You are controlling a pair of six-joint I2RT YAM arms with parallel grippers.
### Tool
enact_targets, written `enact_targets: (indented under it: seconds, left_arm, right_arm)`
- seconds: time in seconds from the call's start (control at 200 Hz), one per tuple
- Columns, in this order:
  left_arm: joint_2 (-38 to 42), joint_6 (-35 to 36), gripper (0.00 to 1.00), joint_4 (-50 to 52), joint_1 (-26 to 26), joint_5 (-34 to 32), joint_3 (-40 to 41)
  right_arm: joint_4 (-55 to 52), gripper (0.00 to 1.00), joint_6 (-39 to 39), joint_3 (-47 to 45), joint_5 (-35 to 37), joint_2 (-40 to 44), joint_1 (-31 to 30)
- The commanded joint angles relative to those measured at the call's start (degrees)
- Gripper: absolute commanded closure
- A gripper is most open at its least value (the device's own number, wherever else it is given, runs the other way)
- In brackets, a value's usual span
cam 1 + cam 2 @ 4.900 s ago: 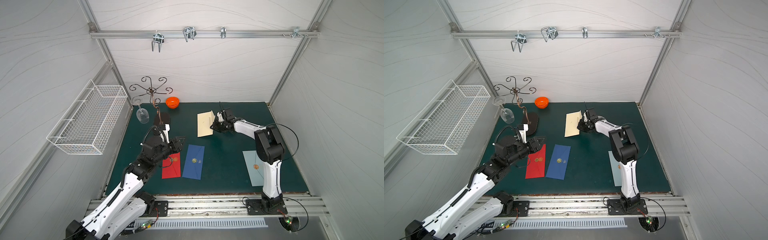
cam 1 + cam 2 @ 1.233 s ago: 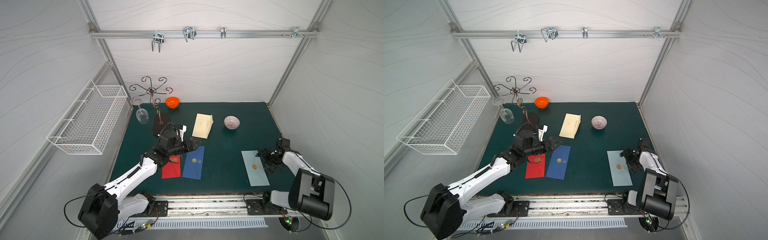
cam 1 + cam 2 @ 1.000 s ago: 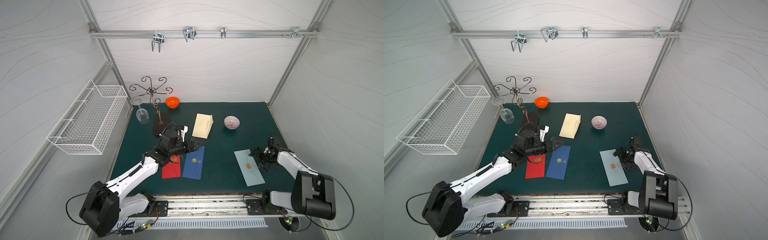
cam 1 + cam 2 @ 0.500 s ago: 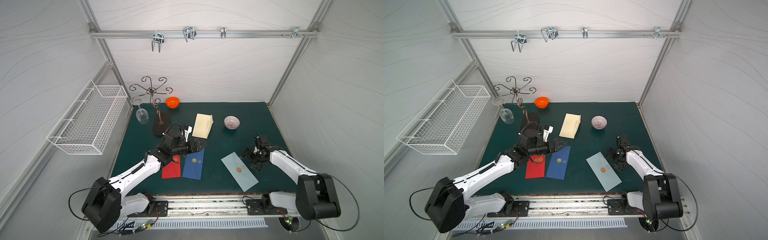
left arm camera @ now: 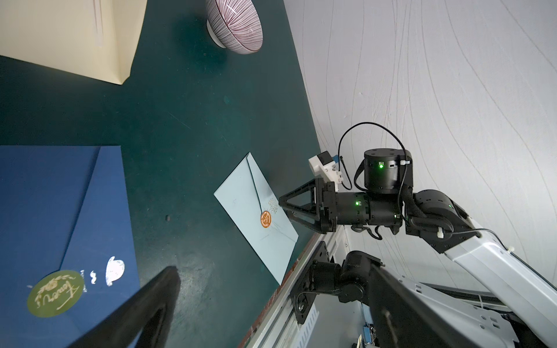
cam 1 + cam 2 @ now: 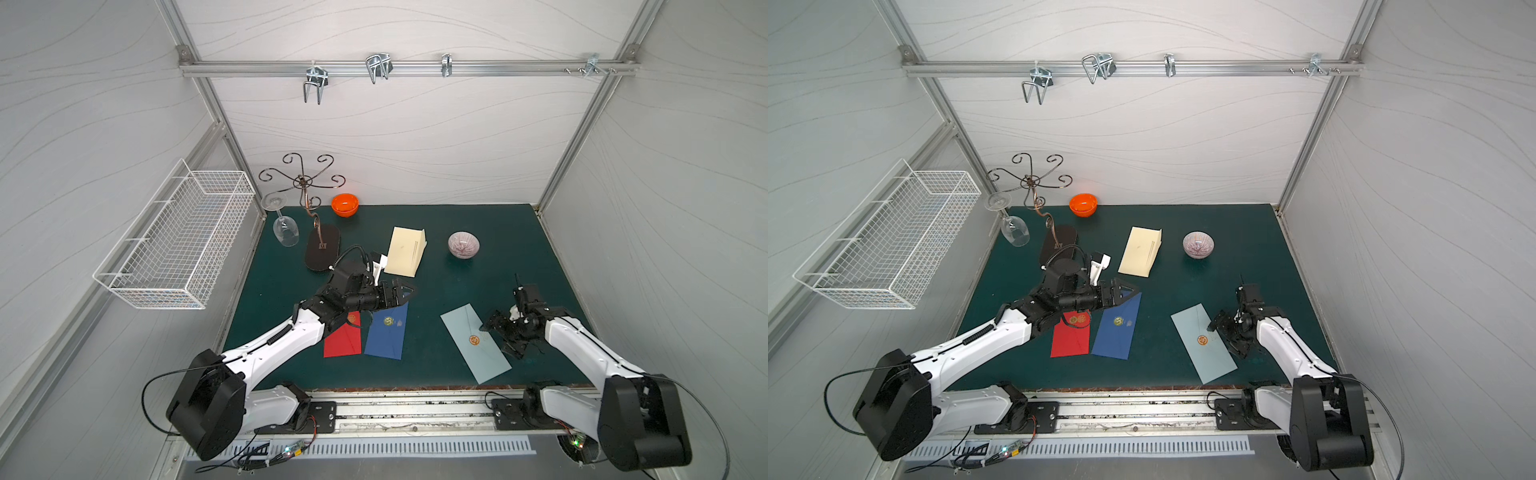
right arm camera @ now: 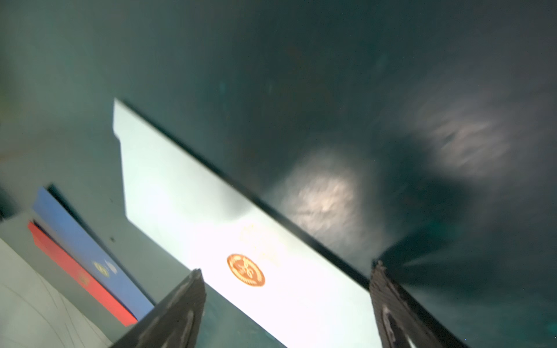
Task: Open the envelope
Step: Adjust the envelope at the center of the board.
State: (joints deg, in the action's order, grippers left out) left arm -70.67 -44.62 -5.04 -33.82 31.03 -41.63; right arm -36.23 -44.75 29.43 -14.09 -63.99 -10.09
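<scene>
**Top views.** The dark green mat tabletop [image 6: 519, 257] carries four envelopes. The task's one, I judge, is the pale blue paper envelope [image 6: 484, 359] closed by a round orange seal [image 6: 474, 340]. It lies flat and askew toward the front right corner, one corner close to the front edge. Flap down, seal whole: not opened.

The right gripper [image 6: 495, 336] sits low at the envelope's right long edge, level with the seal, jaws spread and holding nothing. Probable reason for the low, sideways approach: the flap tip at the seal is the one place to pry.

The left gripper [image 6: 405, 293] hovers with jaws wide and empty over the far end of a dark blue envelope [image 6: 384, 336]. That one lies beside a red envelope [image 6: 341, 343], left of the middle. The gripper points toward the right arm, perhaps ready to pin the paper.

A cream envelope [image 6: 403, 253] with its flap raised and a striped ceramic bowl [image 6: 463, 245] sit nearer the back edge, well apart from the work.

**Left wrist view.** One corner of the pale blue envelope [image 5: 241, 195] reaches the mat's front edge. A right fingertip lies over the paper just beside the seal [image 5: 266, 219]. I cannot tell whether it touches.

**Right wrist view.** Blurred. The two black fingers [image 7: 180, 307] stand apart, and the envelope runs across the gap with the seal [image 7: 245, 270] between them. In my judgement the next move needs a fingertip under the flap edge. Thin paper may slide instead of lifting.
</scene>
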Motion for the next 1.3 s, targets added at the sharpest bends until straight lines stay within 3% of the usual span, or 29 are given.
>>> enact_targets:
  seconds: [0.0,0.25,0.41,0.56,0.75,0.956,1.291]
  left_arm:
    - [-0.9,0.7,0.0,-3.1,-0.8,1.5,-3.1]
    - [-4.5,1.4,0.05,2.1,-3.5,1.9,-2.5]
    - [-5.4,1.6,0.06,2.8,-3.7,1.5,-3.2]
    - [-6.9,2.2,0.07,3.6,-3.7,1.5,-4.7]
    - [-7.3,2.1,0.08,4.0,-3.9,1.0,-5.1]
    - [-7.4,2.4,0.08,4.8,-3.9,0.8,-5.7]
    - [-8.6,2.1,0.08,5.0,-4.2,0.6,-6.4]
  right_arm:
    - [-1.6,0.13,-4.3,-1.2,-2.5,0.9,-3.7]
    - [2.0,0.15,-5.8,-0.5,-5.0,0.5,-9.8]
    - [-4.7,0.16,-1.2,4.2,5.0,2.4,-9.9]
    - [5.5,0.21,2.0,3.6,-3.4,3.9,-10.0]
    - [13.2,0.25,3.0,4.1,-11.1,-2.5,-12.8]
    - [16.2,0.26,3.9,4.9,-10.8,-8.4,-14.4]
    - [12.2,0.26,4.6,4.5,-6.4,-15.7,-14.7]
